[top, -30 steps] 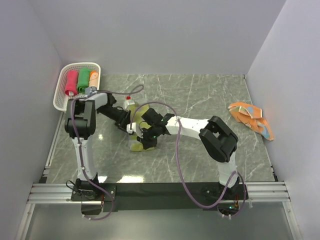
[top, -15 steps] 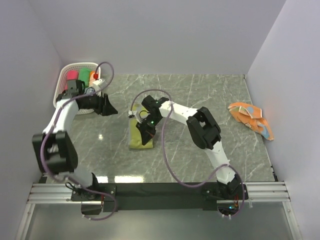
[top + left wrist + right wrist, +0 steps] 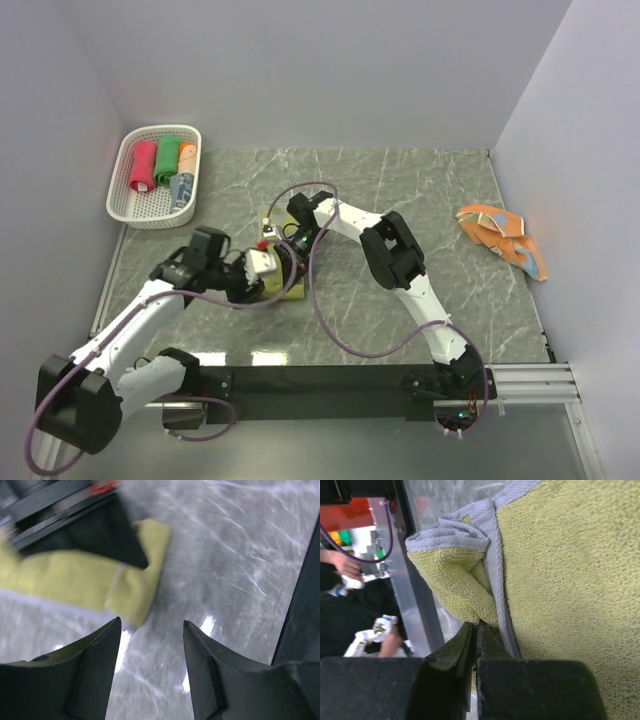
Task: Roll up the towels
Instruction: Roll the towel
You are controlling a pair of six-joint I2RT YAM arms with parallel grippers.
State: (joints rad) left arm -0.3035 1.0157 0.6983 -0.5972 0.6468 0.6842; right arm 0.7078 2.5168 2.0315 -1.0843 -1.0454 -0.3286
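While the grey-green marble tabletop (image 3: 400,300) fills the scene, a white perforated plastic basket (image 3: 125,205) sits far left, holding rolled towels (image 3: 165,165). Dead centre lies the yellow terry towel (image 3: 560,555), with a crumpled orange cloth with light-blue marks (image 3: 500,235) well apart at right. The right end effector (image 3: 475,630) is pressed together, pinching the yellow towel's grey hem. The left end effector (image 3: 151,622) is spread, just beside its corner.

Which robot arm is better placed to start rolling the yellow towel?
The right one, I think. The right gripper is shut on the yellow towel at its folded-up edge, so it could roll from there. The left gripper is open, with the towel ahead of it, holding nothing.
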